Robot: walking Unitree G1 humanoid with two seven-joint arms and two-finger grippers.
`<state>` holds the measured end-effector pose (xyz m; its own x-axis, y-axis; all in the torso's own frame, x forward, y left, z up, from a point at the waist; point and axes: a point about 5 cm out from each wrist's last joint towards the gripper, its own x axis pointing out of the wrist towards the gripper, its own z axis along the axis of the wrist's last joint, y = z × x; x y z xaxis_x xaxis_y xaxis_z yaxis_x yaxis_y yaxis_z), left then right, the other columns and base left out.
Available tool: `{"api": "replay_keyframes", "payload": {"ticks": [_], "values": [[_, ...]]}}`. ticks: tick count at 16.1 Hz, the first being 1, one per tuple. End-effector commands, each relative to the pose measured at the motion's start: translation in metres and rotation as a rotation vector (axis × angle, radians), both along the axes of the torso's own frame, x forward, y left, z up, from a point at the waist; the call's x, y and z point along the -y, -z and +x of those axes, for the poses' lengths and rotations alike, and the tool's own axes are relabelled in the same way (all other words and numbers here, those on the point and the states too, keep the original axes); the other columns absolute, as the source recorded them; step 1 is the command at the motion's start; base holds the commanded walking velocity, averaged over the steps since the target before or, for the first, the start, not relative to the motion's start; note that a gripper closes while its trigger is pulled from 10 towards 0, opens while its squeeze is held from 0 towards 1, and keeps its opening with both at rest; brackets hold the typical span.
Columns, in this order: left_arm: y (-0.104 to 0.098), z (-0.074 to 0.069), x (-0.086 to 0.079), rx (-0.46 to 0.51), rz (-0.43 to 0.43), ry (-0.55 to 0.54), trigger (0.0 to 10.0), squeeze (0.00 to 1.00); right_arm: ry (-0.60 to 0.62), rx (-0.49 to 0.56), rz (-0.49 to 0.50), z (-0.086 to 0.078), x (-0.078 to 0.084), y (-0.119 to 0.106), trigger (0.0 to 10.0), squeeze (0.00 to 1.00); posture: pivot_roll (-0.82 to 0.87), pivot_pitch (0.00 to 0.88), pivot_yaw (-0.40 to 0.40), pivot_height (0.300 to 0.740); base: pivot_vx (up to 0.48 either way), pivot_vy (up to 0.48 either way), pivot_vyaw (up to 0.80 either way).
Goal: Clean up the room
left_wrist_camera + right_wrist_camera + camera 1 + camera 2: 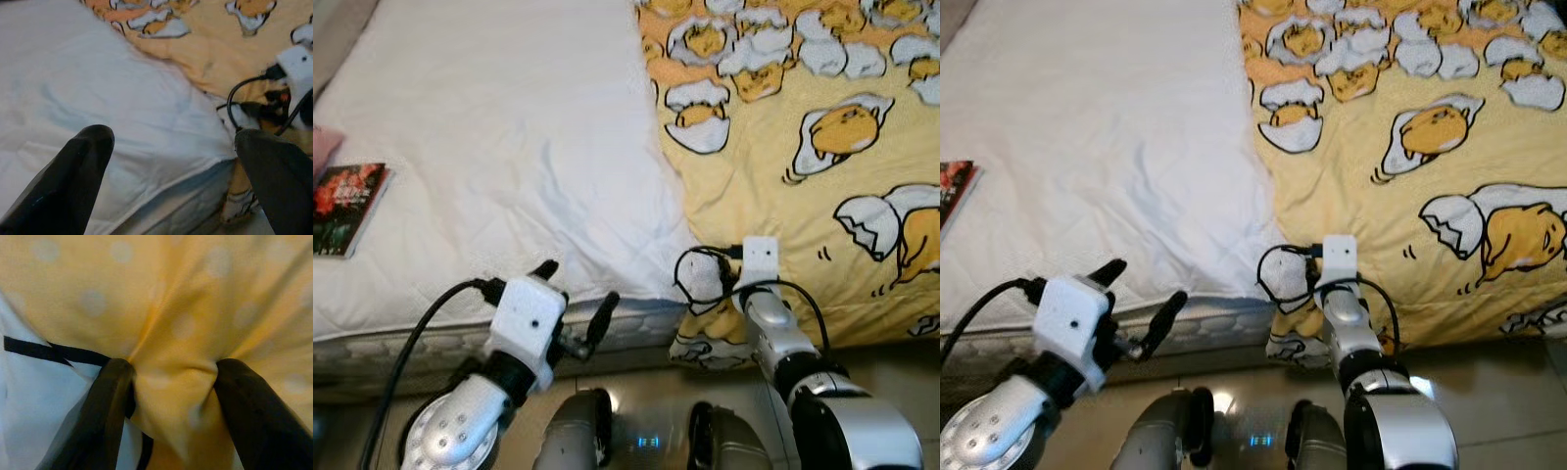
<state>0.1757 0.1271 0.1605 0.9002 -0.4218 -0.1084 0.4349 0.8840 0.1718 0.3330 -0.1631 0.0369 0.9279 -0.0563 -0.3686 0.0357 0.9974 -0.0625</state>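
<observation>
A yellow blanket (803, 147) printed with cartoon egg figures covers the right half of the bed, over a white sheet (509, 147). My right gripper (168, 377) is at the blanket's near left corner by the bed's front edge, its fingers (110, 396) pinching a fold of the yellow cloth (171, 382). Its white wrist (759, 257) and black cable sit on the blanket edge. My left gripper (578, 294) hangs open over the sheet's front edge, its fingers (83, 161) spread with nothing between them.
A book (347, 208) with a dark red cover lies on the sheet at the far left. The mattress edge (431, 338) runs along the front, with tiled floor (1498, 392) below it. My own body (646, 431) shows at the bottom.
</observation>
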Motion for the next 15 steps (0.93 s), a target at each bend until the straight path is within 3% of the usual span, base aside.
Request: {"api": "replay_keyframes", "payload": {"ticks": [1,4,10,11,15], "values": [[-0.002,-0.003,-0.001,-0.012,0.002,0.004,10.0,0.00,-0.056,-0.054,0.053,-0.004,-0.012,0.008,0.0,0.00,0.30,0.324,0.094,0.711,0.000,0.000,0.00],[-0.001,-0.004,0.000,-0.018,-0.002,0.004,10.0,0.00,-0.144,-0.064,0.077,-0.005,-0.029,0.009,0.0,0.00,0.29,0.320,0.080,0.711,0.000,0.000,0.00],[0.003,-0.002,0.002,-0.033,-0.011,-0.010,10.0,0.00,-0.256,-0.090,0.122,-0.027,-0.051,0.029,0.0,0.00,0.27,0.305,0.063,0.711,0.000,0.000,0.00],[0.003,-0.002,0.002,-0.035,-0.010,-0.008,10.0,0.00,-0.274,-0.096,0.130,-0.033,-0.055,0.034,0.0,0.00,0.27,0.302,0.060,0.711,0.000,0.000,0.00],[0.007,-0.002,0.000,-0.044,-0.004,-0.009,10.0,0.00,-0.369,-0.129,0.209,-0.085,-0.092,0.065,0.0,0.00,0.24,0.289,0.049,0.711,0.000,0.000,0.00]]}}
